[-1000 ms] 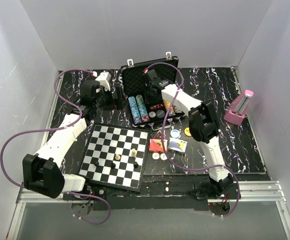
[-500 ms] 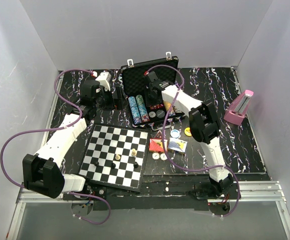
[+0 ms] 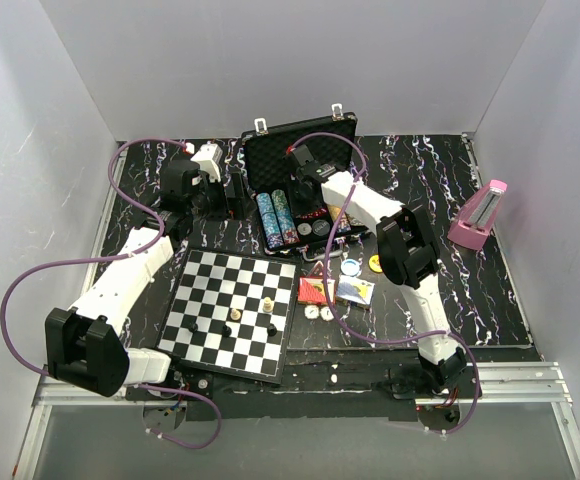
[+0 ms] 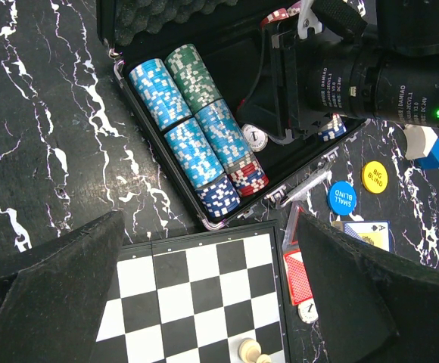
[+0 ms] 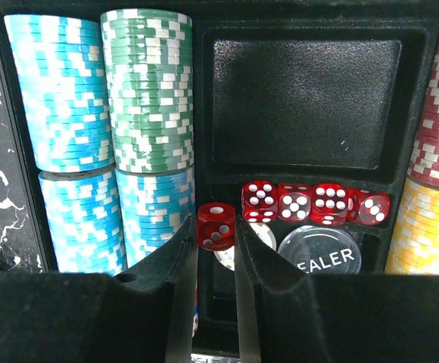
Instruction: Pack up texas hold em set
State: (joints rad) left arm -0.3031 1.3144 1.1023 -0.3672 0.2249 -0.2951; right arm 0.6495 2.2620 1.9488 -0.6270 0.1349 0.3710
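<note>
Red translucent die [image 5: 215, 224] — your right gripper [image 5: 216, 240] pinches it at the left end of the dice row [image 5: 310, 203], inside the open black briefcase [image 3: 270, 150]. A clear button [image 5: 327, 253] beneath reads "EALER"; outside lie the blue "SMALL BLIND" button [image 4: 342, 198] and the yellow "BIG BLIND" button [image 4: 374, 176]. The right arm reaches forward, wrist pointing down. Your left gripper [image 4: 210, 227] hovers left of the case, jaws spread wide — chessboard [image 3: 232, 312] just in front, pink metronome [image 3: 480, 215] well right.
</note>
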